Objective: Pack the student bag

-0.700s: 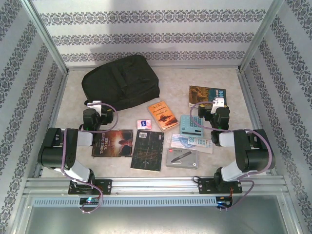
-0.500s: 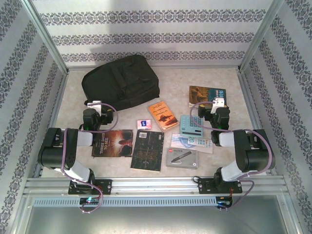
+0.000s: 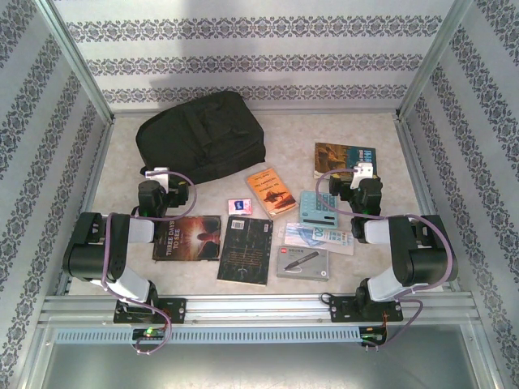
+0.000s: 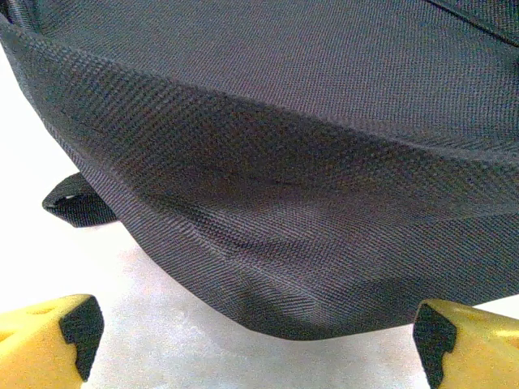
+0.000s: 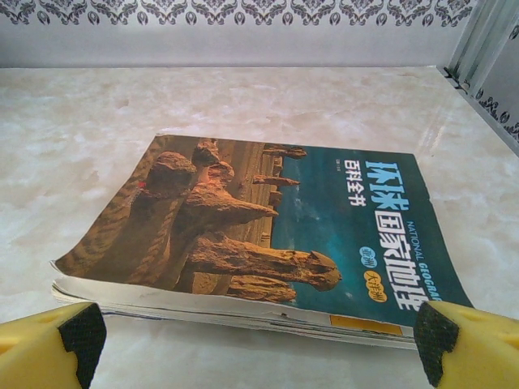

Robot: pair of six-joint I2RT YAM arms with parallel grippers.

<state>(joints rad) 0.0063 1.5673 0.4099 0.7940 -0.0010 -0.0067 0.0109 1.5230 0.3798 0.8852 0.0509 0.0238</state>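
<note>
Nothing had moved in the last moment: the student bag (image 3: 203,134) lay at the far left, the left gripper (image 4: 255,340) gaped just near of it, the right gripper (image 5: 259,340) gaped before a geography book (image 5: 268,235), so packing looked unstarted.

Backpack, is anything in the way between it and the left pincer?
No, nothing visible is. The open left pincer points at the backpack, with just a strip of bare table between them.
</note>
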